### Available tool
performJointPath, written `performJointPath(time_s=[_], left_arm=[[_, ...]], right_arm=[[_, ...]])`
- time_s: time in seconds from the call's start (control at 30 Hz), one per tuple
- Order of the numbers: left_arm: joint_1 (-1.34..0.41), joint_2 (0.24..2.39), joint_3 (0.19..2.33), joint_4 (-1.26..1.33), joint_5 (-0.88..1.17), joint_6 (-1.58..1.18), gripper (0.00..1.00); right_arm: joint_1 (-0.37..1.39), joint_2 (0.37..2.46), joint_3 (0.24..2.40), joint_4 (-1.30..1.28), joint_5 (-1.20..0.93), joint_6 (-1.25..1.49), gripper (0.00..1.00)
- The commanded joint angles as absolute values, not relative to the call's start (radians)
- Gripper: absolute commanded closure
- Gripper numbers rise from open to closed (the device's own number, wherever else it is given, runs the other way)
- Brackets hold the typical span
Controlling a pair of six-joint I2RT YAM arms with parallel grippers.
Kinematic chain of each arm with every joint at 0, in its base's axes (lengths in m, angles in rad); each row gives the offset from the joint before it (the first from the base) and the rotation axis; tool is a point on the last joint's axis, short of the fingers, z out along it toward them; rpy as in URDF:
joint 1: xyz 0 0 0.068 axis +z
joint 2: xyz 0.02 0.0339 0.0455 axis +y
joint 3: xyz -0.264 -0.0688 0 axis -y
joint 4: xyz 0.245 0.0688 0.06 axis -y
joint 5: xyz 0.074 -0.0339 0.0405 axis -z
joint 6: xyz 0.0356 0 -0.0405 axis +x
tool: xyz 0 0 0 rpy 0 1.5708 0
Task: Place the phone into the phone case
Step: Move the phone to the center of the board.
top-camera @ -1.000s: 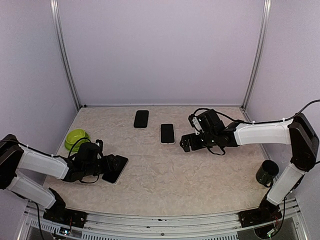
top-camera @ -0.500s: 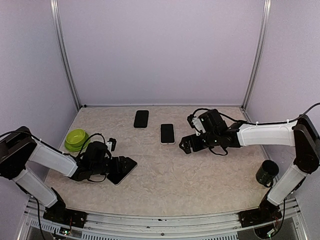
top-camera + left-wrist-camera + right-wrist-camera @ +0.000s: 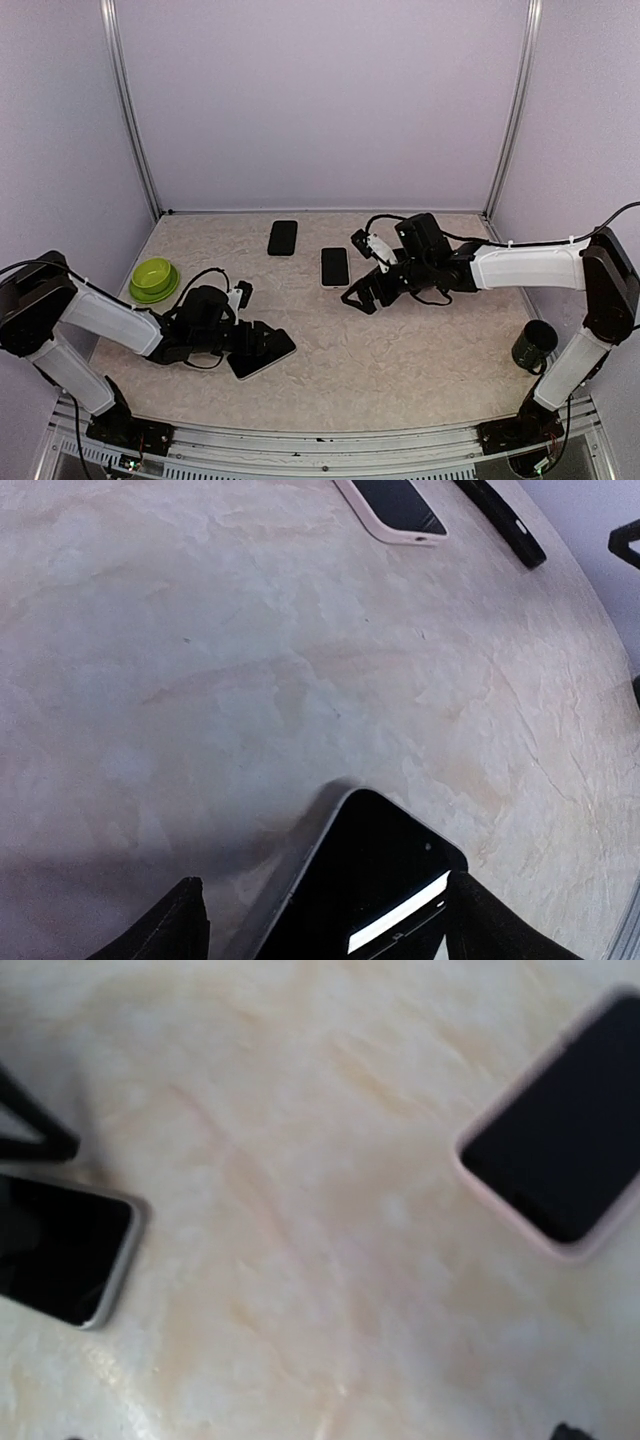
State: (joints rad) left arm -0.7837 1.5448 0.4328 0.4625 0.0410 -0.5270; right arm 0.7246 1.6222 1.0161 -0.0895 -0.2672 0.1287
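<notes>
Shifted toward lower centre, the phone [image 3: 266,352] is clamped by the left end effector [image 3: 243,344]; the right end effector [image 3: 362,272] is spread wide, empty.

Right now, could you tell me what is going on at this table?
The left gripper is shut on a dark-screened phone, low at the near-left of the table. The right gripper is open, just to the right of the pink-rimmed phone case, which lies flat mid-table. A black slab lies farther back. The phone is not yet in the case.
</notes>
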Motion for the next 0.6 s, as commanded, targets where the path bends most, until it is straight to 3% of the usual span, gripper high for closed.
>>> performJointPath(time_s=[0.0, 0.27, 0.57], left_arm=[[-0.745, 1.421, 0.439, 0.370, -0.076, -0.625, 0.21], [-0.760, 1.126, 0.399, 0.097, -0.213, -0.934, 0.21], [-0.849, 1.050, 0.376, -0.138, -0.221, -1.223, 0.21]], right_arm=[[0.736, 1.640, 0.967, 0.053, -0.378, -0.066, 0.00], [0.745, 1.738, 0.935, 0.240, -0.615, -0.328, 0.00], [0.764, 1.820, 1.080, 0.149, -0.746, -0.568, 0.00]])
